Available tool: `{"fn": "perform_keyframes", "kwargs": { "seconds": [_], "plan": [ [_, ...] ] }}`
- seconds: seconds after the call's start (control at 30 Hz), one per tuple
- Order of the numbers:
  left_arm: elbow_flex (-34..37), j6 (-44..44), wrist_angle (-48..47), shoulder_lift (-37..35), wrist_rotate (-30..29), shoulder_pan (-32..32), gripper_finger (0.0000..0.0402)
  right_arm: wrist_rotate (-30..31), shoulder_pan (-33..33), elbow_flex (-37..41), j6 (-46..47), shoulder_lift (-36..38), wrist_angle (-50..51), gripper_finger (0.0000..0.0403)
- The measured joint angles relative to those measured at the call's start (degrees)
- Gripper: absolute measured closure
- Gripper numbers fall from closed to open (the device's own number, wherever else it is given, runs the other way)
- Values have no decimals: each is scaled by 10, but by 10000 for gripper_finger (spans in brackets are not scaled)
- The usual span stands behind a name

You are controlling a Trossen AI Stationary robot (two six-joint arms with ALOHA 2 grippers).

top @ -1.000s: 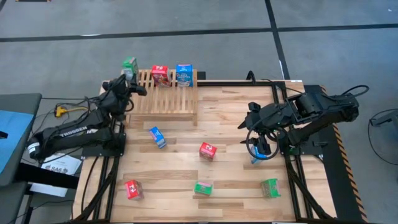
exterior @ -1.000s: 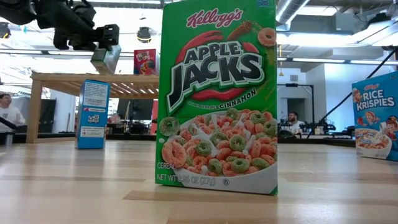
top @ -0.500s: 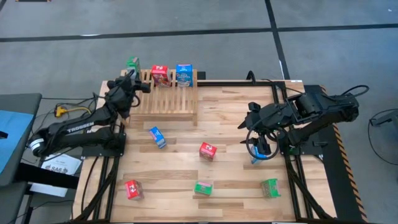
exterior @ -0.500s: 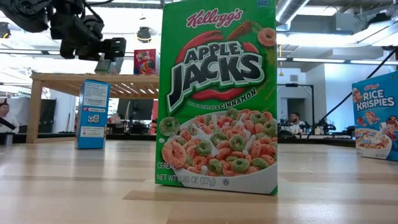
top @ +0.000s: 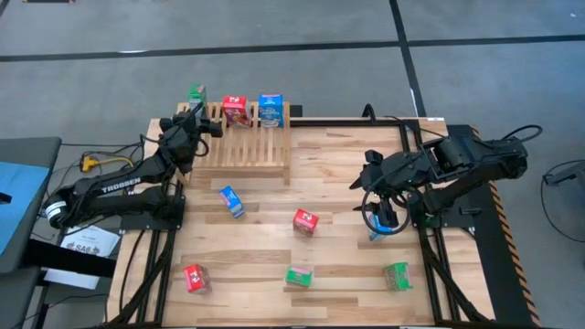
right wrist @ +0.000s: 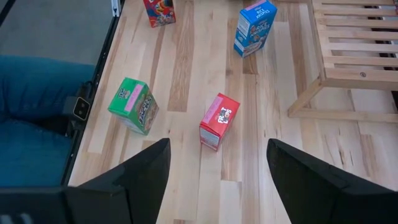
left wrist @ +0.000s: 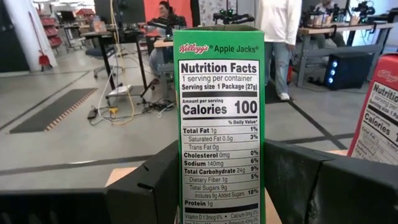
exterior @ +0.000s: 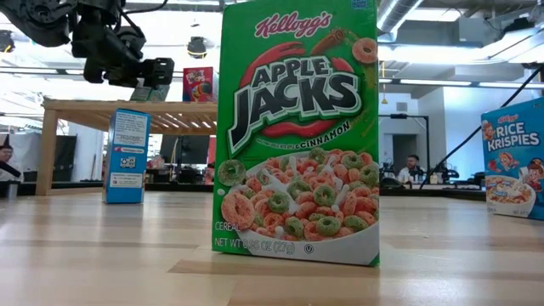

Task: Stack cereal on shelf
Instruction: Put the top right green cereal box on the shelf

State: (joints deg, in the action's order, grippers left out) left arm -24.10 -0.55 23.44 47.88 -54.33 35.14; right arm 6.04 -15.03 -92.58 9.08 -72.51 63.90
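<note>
My left gripper (top: 199,117) is shut on a green cereal box (left wrist: 219,112), held upright at the far left end of the shelf (top: 245,144), the slatted wooden rack. In the low view this box (exterior: 158,90) sits level with the shelf top (exterior: 102,105); whether they touch, I cannot tell. A red box (top: 235,111) and a blue box (top: 271,110) stand on the shelf's far edge. My right gripper (right wrist: 217,180) hangs open above the table's right side. My left gripper pinches the green box between its two fingers (left wrist: 155,183), one on each broad face, on the box's lower half (left wrist: 217,193). The fingers come level from the table's near side. The box stands upright, its narrow nutrition panel toward the wrist.
Loose boxes stand on the plank table: blue (top: 231,201), red (top: 305,221), red (top: 195,278), green (top: 299,274), green (top: 398,275), and a blue one (top: 377,234) below my right arm. The green box (exterior: 297,136) fills the low view's middle.
My left gripper has carried the green box toward the table's far edge and the shelf's left end, sinking a little. The box has stayed upright in the hold.
</note>
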Motion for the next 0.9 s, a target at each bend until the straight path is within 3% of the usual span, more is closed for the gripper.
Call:
{"fn": "perform_keyframes", "kwargs": {
  "seconds": [0.67,0.9],
  "plan": [
    [0,88,-12,0,-22,0,207,0,0,0,0,0,0,110],
    [0,103,-20,-3,6,0,205,0,0,0,0,0,0,110]
  ]
}}
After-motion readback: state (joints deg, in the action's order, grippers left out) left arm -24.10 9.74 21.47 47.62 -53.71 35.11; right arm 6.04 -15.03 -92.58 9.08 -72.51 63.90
